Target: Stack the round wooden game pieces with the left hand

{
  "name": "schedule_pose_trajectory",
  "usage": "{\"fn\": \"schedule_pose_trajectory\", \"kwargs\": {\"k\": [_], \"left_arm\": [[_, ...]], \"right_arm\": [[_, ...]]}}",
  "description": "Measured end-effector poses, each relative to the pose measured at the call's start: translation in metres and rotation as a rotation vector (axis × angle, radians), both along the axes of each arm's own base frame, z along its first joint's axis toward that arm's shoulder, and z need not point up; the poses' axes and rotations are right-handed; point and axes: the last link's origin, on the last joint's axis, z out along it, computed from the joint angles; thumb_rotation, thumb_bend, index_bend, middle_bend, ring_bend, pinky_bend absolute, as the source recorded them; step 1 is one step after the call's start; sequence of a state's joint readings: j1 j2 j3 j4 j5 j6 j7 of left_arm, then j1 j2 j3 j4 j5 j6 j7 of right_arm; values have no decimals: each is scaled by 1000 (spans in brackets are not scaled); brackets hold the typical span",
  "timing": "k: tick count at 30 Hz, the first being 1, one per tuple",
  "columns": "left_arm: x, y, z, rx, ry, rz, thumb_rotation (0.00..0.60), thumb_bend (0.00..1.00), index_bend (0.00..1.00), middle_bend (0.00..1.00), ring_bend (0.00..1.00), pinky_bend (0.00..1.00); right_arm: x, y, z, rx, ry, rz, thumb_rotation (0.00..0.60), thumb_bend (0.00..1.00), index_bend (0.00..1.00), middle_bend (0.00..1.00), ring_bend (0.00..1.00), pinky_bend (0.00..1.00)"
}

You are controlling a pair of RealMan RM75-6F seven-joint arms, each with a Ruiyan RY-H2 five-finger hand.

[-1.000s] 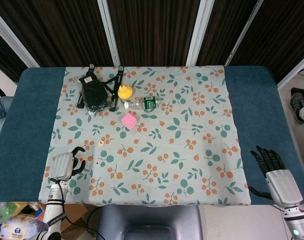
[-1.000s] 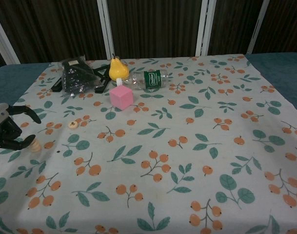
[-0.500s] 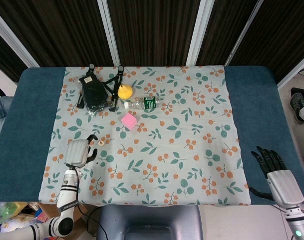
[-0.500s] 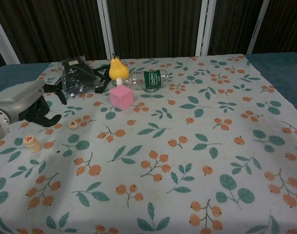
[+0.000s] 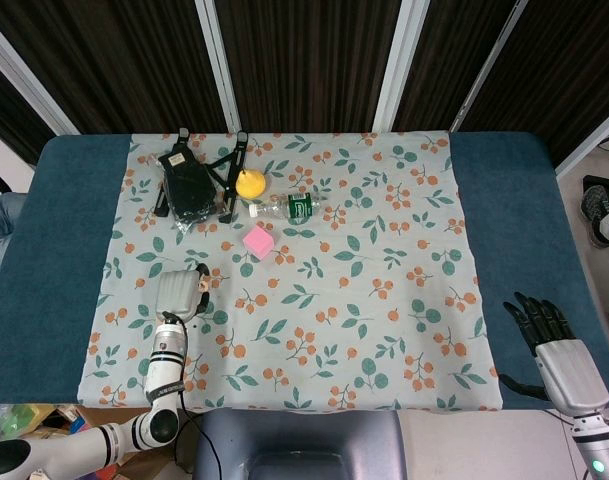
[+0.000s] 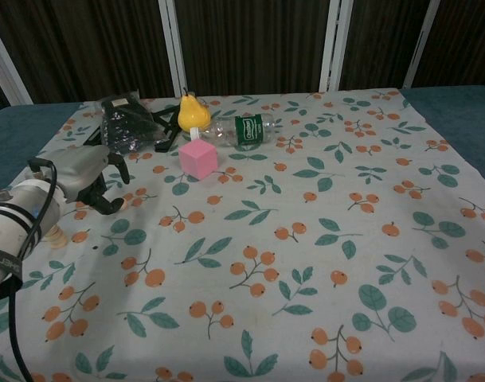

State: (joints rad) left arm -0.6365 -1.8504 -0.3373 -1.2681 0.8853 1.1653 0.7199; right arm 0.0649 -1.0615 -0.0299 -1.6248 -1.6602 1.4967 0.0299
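Chest view, loose game piece (image 6: pixel 119 204) under left robot hand (image 6: pixel 89 177)

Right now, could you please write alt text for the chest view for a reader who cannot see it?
The robot's left hand reaches over a floral tablecloth, fingers curled down at the left. Farther back lie a pink cube, yellow pear, clear bottle and black bag.

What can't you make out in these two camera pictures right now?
- Loose wooden game piece: partly covered by the left hand in the chest view.
- Stack of pieces: chest view, mostly behind the left forearm.
- Right hand: absent from the chest view.
- Bottle label: too small to read.
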Motion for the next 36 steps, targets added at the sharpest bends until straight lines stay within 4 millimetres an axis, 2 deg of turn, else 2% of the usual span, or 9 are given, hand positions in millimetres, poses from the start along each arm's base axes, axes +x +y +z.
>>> {"fn": "schedule_pose_trajectory", "kwargs": {"k": [13, 36], "left_arm": [[-8, 8, -19, 2, 63, 16, 600, 395, 373, 1000, 1000, 1000], [-18, 11, -23, 10, 81, 26, 600, 391, 421, 1000, 1000, 1000]], "right_arm": [[-1, 0, 3, -9, -9, 0, 600, 205, 0, 0, 0, 32], [-1, 0, 3, -13, -8, 0, 600, 204, 0, 0, 0, 32]]}}
